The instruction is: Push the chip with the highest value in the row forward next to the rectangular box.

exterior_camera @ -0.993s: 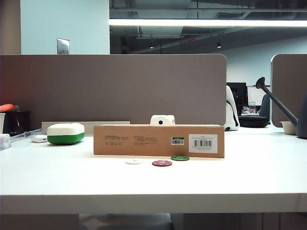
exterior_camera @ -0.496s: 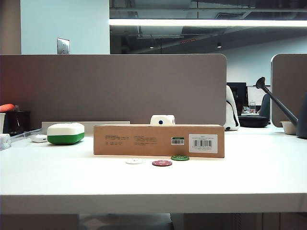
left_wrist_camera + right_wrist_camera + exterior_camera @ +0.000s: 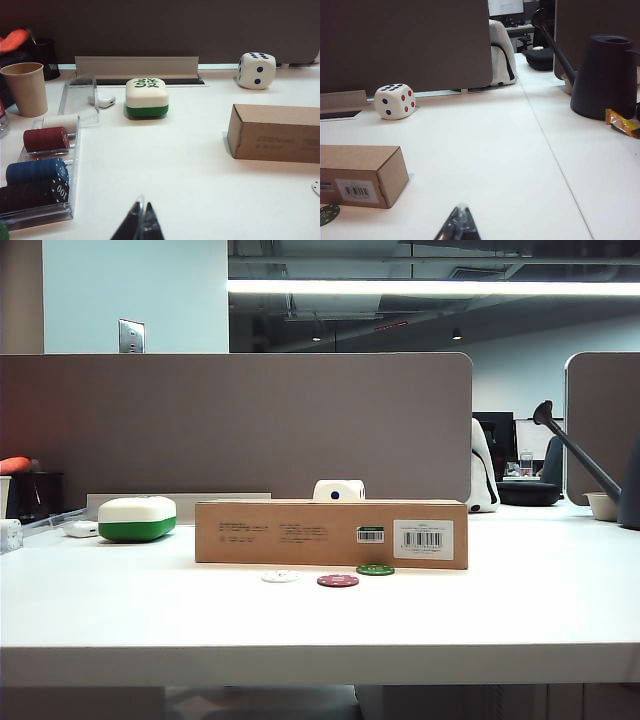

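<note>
While the white tabletop [image 3: 520, 610] fills the foreground of the exterior view, a grey-brown fabric partition [image 3: 235, 425] closes off the back, with a dim office ceiling and a long strip light [image 3: 430, 287] above it. On the table lies the long low brown cardboard box [image 3: 331, 533], its white barcode label facing the camera. The small flat green poker chip [image 3: 375, 570] sits just in front of the box's lower edge, close beside it. A dark red chip [image 3: 338, 581] and a white chip [image 3: 280, 577] lie a little nearer the camera and to the left — the three form a slanted row.

Left of the box rests a rounded white-and-green case [image 3: 137, 518], and a white die with dark pips [image 3: 339, 490] peeks over the box from behind. A black watering can [image 3: 605, 75] stands at the far right.

Neither arm shows in the exterior view. The left gripper [image 3: 140, 226] hovers low over bare table near a clear tray of stacked chips [image 3: 37, 177], its finger tips pressed together. The right gripper [image 3: 459, 225] hangs over the table near the box's labelled end, tips likewise closed on nothing; the green chip shows only at the edge of its view.
</note>
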Motion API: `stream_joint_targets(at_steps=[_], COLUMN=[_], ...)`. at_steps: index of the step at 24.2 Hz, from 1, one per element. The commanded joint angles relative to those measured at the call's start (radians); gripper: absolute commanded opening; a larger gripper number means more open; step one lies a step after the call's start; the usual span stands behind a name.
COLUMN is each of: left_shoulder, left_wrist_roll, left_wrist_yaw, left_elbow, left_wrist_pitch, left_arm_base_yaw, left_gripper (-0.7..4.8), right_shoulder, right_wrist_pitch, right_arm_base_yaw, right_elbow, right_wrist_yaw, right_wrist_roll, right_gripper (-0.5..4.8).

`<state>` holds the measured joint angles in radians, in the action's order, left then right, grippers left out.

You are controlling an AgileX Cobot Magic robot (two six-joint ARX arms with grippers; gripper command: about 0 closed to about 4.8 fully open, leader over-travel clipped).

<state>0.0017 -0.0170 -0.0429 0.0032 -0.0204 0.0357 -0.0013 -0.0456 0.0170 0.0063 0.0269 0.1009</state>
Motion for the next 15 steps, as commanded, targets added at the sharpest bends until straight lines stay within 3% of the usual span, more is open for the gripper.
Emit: stream_joint_targets(at_steps=[1,15], left_shoulder=[0.001,0.001], left_wrist_roll=[0.003,0.002], left_wrist_yaw=[-0.003,-0.003], left_elbow=[0.004,0.004], left_wrist_pitch=[0.006,0.006], left_arm_base_yaw=[0.001,0.001], left_gripper=[-0.05,-0.05], right_shoulder=[0.000,0.000], right_wrist_pitch=[-0.012,-0.009], right_arm_base_yaw=[0.000,0.002], right_elbow=[-0.005,-0.005], right_wrist_yaw=[0.001,0.001], right_wrist_roll=[0.003,-0.023], right_gripper=[-0.09,-0.09])
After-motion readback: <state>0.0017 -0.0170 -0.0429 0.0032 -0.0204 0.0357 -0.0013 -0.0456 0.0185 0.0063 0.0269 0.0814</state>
